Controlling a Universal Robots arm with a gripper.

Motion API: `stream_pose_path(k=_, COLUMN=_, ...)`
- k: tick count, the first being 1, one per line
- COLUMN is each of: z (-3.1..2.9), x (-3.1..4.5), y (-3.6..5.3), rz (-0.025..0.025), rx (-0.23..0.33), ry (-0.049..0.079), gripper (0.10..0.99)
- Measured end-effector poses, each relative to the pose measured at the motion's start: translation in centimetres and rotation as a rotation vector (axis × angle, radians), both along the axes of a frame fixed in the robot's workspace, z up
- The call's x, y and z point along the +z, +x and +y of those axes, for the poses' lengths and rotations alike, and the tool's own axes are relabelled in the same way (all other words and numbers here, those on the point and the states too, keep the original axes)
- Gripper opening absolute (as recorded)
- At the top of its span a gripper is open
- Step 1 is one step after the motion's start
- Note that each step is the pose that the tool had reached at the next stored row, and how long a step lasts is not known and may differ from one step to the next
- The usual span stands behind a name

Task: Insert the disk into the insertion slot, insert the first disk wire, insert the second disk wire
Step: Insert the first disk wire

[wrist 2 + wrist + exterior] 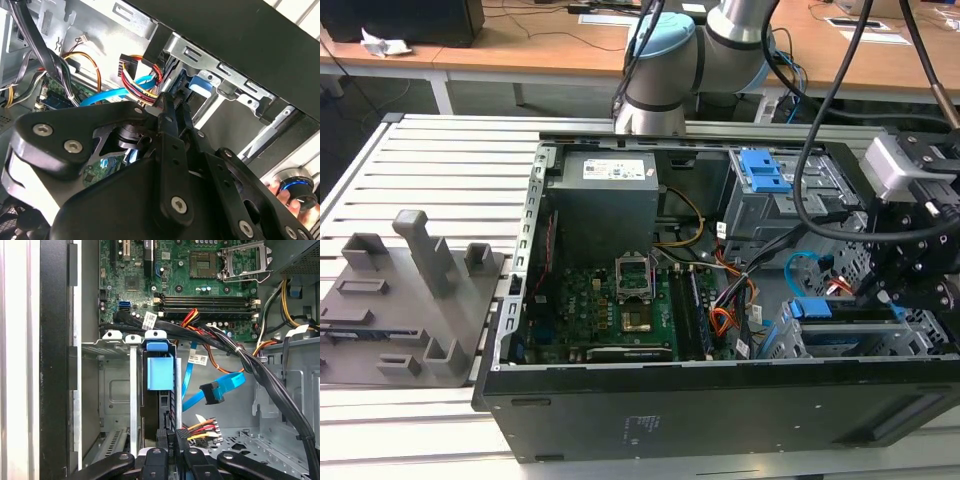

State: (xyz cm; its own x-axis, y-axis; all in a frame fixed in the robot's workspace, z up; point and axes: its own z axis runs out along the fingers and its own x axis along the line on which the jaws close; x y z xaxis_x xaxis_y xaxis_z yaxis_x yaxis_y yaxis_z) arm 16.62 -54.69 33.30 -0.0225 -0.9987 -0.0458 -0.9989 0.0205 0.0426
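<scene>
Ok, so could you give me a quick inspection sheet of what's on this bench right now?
Surface: slatted metal table carrying an open computer case.
Job's things: the drive, in its blue frame, stands in the low drive cage. The red-orange wire bundle ends at the drive's near end. The light-blue cable hangs loose with its dark plug unconnected.
Clutter: grey holder tray at the exterior view's left.
Grippers: the tool appears shut on the wire bundle's black plug, beside the drive.
Cables: thick black cable bundle crossing the case.
Surroundings: wooden desks behind the table; the robot arm reaches over the case.
</scene>
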Motion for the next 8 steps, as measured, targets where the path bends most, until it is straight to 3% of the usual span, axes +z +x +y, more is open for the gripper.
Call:
stream_pose_path(k=2, z=0.00, x=-0.05, y=-0.01, rz=0.0002, rx=0.000, ry=0.001, gripper=0.192)
stream_pose_path(k=3, z=0.00, x=0.01, y=-0.01, rz=0.0000, rx=0.000, ry=0.000, gripper=0.259)
stream_pose_path(k=8, z=0.04, x=2.16, y=-0.01, rz=0.0001, rx=0.000, ry=0.000, gripper=0.259)
